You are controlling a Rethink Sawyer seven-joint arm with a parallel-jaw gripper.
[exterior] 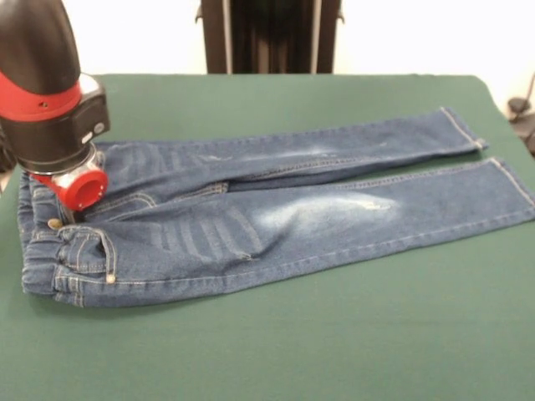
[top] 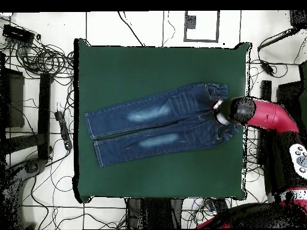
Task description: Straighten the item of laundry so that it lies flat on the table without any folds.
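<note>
Green cloth covers the table, wide and plain, with a white floor and a tangle of cables around it in the overhead view. On that cloth lie the jeans, small blue denim ones, spread lengthwise. Taking the overhead view as a clock face centred on the table, the waistband sits toward 3 o'clock and the two legs run out toward 9 o'clock, the hems ending close to the table edge. Both legs look nearly straight and lie side by side, touching along the inseam, with pale faded patches on the thighs.

The arm reaches in from 3 o'clock in the overhead view, and its red and black head hangs right over the waistband end. In the front view that head fills the upper left, at about 10 o'clock, and hides the gripper tips; the jaws are closed, but whether on cloth, I cannot tell.

Denim of this kind should be light but fairly stiff for fabric, soft enough to drape and not slippery on a cloth top, so it will likely drag rather than slide. Nothing here is fragile. The waistband looks gathered by its elastic and a little bunched, with shallow creases around the pockets and crotch. The best hold seems to be the thick waistband edge or a hem, where doubled seams give firm grip; pulling outward from there should ease the remaining wrinkles.
</note>
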